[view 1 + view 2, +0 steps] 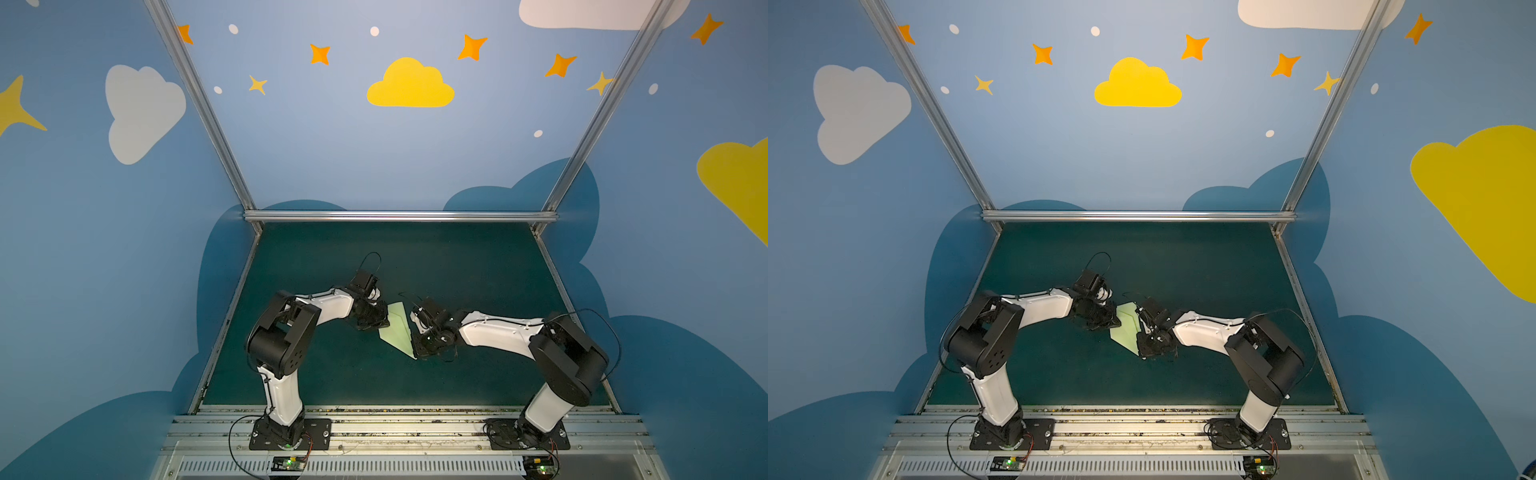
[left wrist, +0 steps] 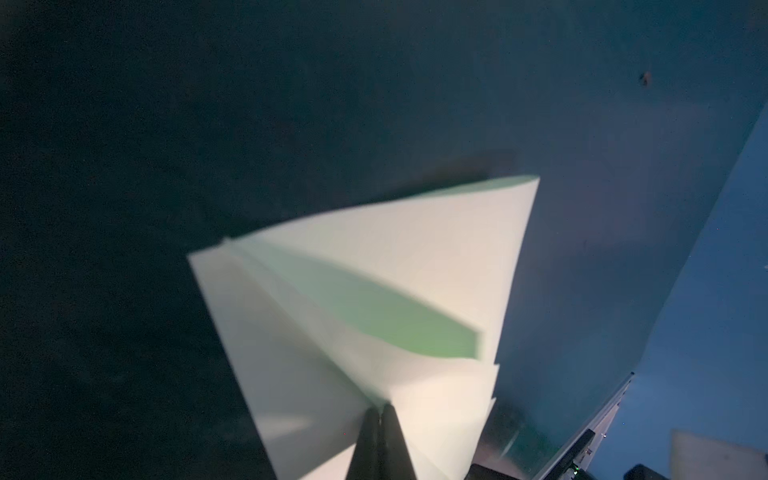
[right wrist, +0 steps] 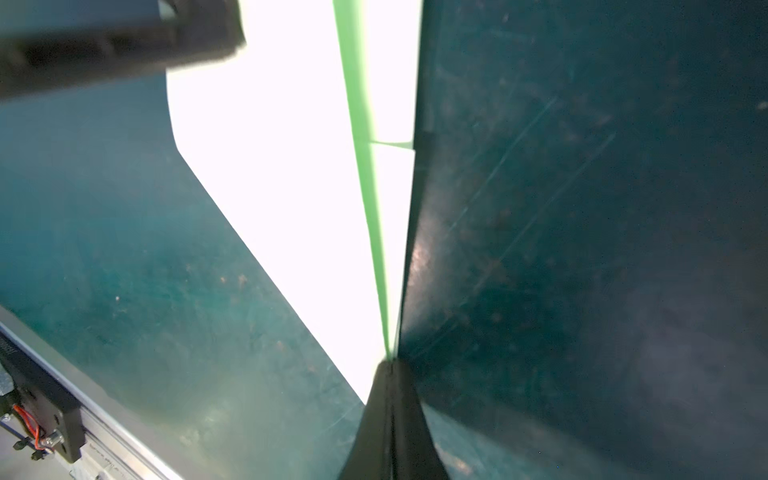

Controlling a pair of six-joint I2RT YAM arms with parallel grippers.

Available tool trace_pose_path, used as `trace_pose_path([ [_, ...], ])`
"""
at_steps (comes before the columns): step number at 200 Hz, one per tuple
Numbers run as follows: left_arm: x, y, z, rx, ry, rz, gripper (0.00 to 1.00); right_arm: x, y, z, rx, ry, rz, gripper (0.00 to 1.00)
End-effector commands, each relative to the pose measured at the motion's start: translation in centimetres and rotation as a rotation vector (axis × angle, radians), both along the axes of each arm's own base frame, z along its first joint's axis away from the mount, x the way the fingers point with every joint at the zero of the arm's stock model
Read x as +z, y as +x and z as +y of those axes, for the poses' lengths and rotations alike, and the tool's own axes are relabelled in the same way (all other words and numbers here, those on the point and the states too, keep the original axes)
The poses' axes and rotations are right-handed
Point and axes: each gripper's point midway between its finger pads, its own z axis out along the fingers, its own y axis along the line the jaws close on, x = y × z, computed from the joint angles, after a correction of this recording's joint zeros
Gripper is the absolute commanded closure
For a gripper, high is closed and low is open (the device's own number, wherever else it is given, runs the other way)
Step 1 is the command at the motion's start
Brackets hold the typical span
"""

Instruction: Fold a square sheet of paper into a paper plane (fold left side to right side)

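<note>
The pale-green paper plane (image 1: 397, 332) (image 1: 1126, 332) is a creased, pointed dart on the dark green mat, between my two grippers. Its nose points to the near right and its wide end lies farther back. My left gripper (image 1: 383, 323) (image 1: 1116, 322) meets its left side. In the left wrist view that gripper (image 2: 380, 407) is shut, with the paper's (image 2: 374, 266) raised middle fold running into its tips. My right gripper (image 1: 413, 334) (image 1: 1139, 334) stands at the right side near the nose. In the right wrist view it (image 3: 390, 361) is shut on the upright fold of the paper (image 3: 282, 166).
The mat (image 1: 457, 266) is bounded by aluminium rails at the back (image 1: 399, 216) and front (image 1: 407, 415), with painted blue walls on three sides. Both arm bases (image 1: 286, 436) (image 1: 528, 436) sit on the front rail. The left arm's black wrist (image 3: 104, 41) looms close in the right wrist view.
</note>
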Motion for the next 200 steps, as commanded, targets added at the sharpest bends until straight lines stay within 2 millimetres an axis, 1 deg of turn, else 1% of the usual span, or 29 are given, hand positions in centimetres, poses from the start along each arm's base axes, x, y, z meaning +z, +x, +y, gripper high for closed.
trace_pose_path([
  [1,-3.0,-0.2,3.4,0.038,0.135,0.066,0.96,-2.5,-1.7,-1.4,0.024,-0.081,0.052,1.00],
  [23,-3.5,0.7,4.2,0.054,0.147,0.077,0.96,-2.4,-1.7,-1.3,0.027,-0.079,0.051,1.00],
  [33,-3.8,1.2,4.9,0.060,0.165,0.080,0.96,-2.4,-1.7,-1.3,0.028,-0.081,0.049,1.00],
  [45,-3.8,1.9,5.5,0.069,0.159,0.079,0.96,-2.4,-1.6,-1.2,0.030,-0.082,0.050,1.00],
  [55,-3.2,2.2,5.6,0.069,0.156,0.062,0.96,-2.3,-1.7,-1.1,0.031,-0.080,0.052,1.00],
  [68,-1.8,2.6,5.3,0.050,0.147,0.026,0.96,-2.2,-1.7,-1.0,0.035,-0.079,0.049,1.00],
  [81,-0.7,2.6,5.1,0.042,0.139,0.001,0.96,-1.8,-1.5,-0.8,0.036,-0.071,0.043,1.00],
  [89,-0.5,2.3,4.9,0.040,0.135,-0.001,0.96,-1.3,-1.3,-0.6,0.037,-0.065,0.035,1.00],
  [115,-1.0,1.0,4.0,0.036,0.132,0.020,0.96,1.3,-0.3,0.4,0.051,-0.026,-0.011,1.00],
  [139,-2.3,-1.2,3.0,0.044,0.123,0.051,0.96,3.7,0.3,1.5,0.065,0.016,-0.045,1.00],
  [149,-2.7,-2.2,2.4,0.058,0.111,0.065,0.96,4.3,0.4,2.0,0.071,0.034,-0.051,1.00],
  [171,-3.2,-4.5,0.9,0.067,0.115,0.083,0.96,4.8,0.5,2.7,0.077,0.053,-0.053,1.00],
  [185,-3.2,-5.7,0.3,0.079,0.124,0.091,0.96,4.6,0.5,2.9,0.083,0.048,-0.049,1.00],
  [200,-3.3,-6.5,-0.2,0.096,0.130,0.100,0.96,3.8,0.5,2.7,0.080,0.030,-0.041,1.00],
])
